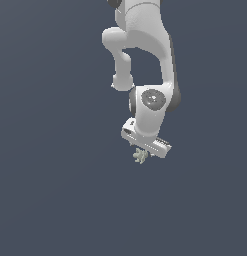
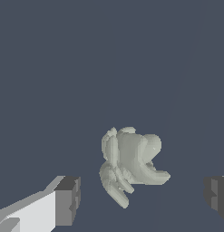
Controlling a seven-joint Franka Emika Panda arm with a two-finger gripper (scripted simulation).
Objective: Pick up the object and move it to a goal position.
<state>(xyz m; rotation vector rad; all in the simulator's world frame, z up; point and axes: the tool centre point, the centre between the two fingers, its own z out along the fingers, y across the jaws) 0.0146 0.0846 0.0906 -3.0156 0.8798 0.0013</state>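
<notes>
My claw is wide open w/ nothing in it, and the little lumpy object sits on the floor right between my two fingers, not touching them, so I think the grab isn't done yet & the lift + move to the goal are left.

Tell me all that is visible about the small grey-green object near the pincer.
The object is a tiny, pale grey-green lump with short rounded lobes and ribbed folds, matt like plastic or clay. In the wrist view it lies between the open pincer's two dark pads, touching neither. In the exterior view it sits just under the white pincer, against a plain dark grey ground.
</notes>
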